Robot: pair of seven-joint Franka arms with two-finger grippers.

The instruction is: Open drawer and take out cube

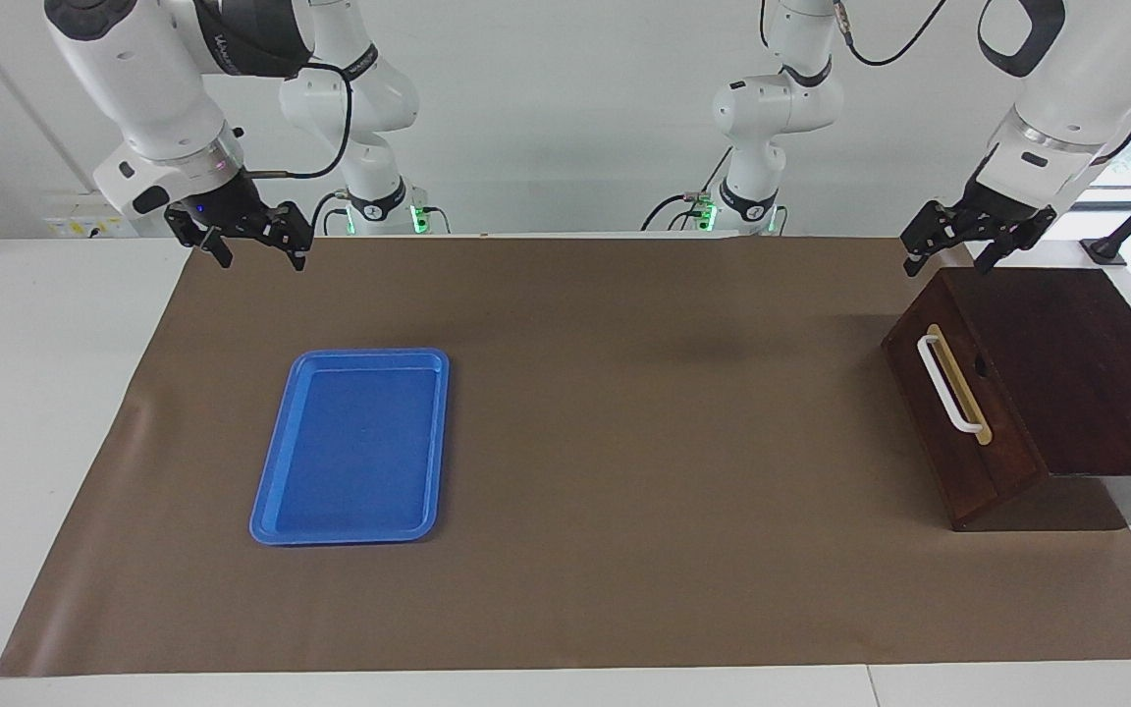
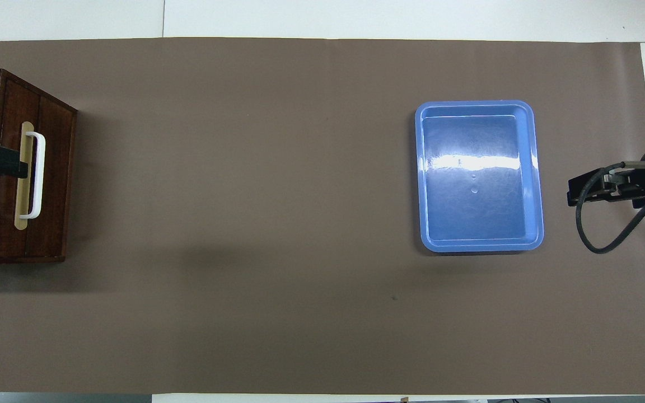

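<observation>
Left gripper [image 1: 951,251] hangs with jaws spread over the shut drawer [image 1: 978,432], handy for its handle [image 1: 948,384]; right gripper [image 1: 249,245] waits agape by the tray [image 1: 271,511]. Cube unseen, presumably inside.

No readable text, label or number on anything.

Bright even light, glare on blue tray [image 2: 476,162], soft shadows
</observation>
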